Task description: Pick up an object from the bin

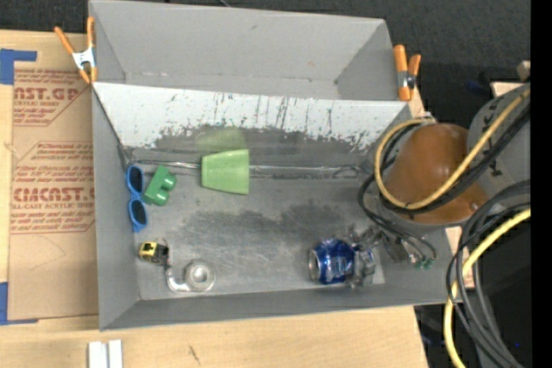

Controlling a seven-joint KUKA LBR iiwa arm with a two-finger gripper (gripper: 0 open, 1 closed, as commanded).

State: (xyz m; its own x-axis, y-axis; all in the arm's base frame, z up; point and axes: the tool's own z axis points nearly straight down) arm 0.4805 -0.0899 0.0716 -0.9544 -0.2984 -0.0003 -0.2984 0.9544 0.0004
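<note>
Camera view: crushed blue can (333,261) just beside pincer (373,255); pincer opening: cannot tell.

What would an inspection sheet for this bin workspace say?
Surface: grey bin floor, scuffed.
Job's things: crushed blue can, front right.
Clutter: light green block, small green piece, blue toy glasses, yellow-black item, silver fitting, spread at left.
Grippers: gripper low beside the can, at its right.
Cables: yellow and black cables loop round orange wrist cover.
Surroundings: wooden tabletop in front of bin.
</note>
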